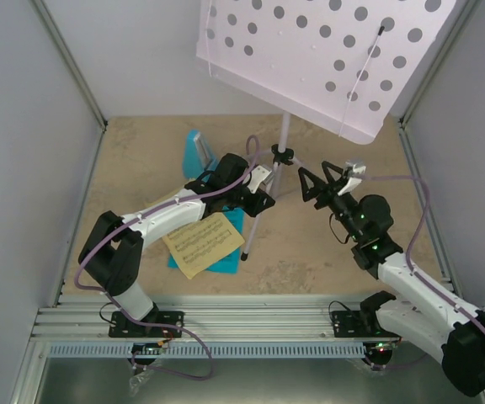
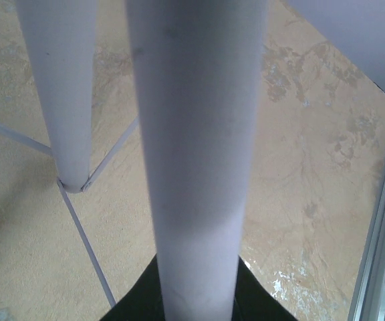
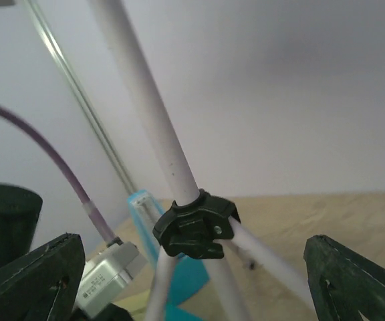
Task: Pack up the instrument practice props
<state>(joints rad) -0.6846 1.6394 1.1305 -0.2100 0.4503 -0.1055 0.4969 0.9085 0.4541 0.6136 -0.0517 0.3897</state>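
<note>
Jaws of the right gripper (image 1: 320,179) stood wide apart, with one dark finger (image 3: 32,281) at each lower corner of its wrist view. The black collar (image 3: 196,226) of the lilac music stand (image 3: 158,127) was framed between them, untouched. Whether the left gripper (image 1: 261,192) was clamped I could not tell: one stand leg (image 2: 196,160) filled its wrist view down the middle, hiding the fingers.

The stand stood upright near the middle of the table (image 1: 352,252), its perforated desk (image 1: 327,59) overhanging at 12 o'clock. The blue metronome (image 1: 196,151) sat at 10 o'clock from the pole. The yellow sheet (image 1: 202,244) lay on the cyan sheet (image 1: 230,261) at 7 o'clock, under the left forearm.

I judged tipping the main risk. The desk looked top-heavy, so a sideways pull on the leg with the collar unheld could topple the stand. A swinging leg could also knock the metronome or drag the sheets.

My left arm reached from 7 o'clock, elbow out at 9, forearm stretched towards 2 o'clock. My right arm came from 5 o'clock, forearm angled towards 11, its jaws facing 9 o'clock at the collar.
</note>
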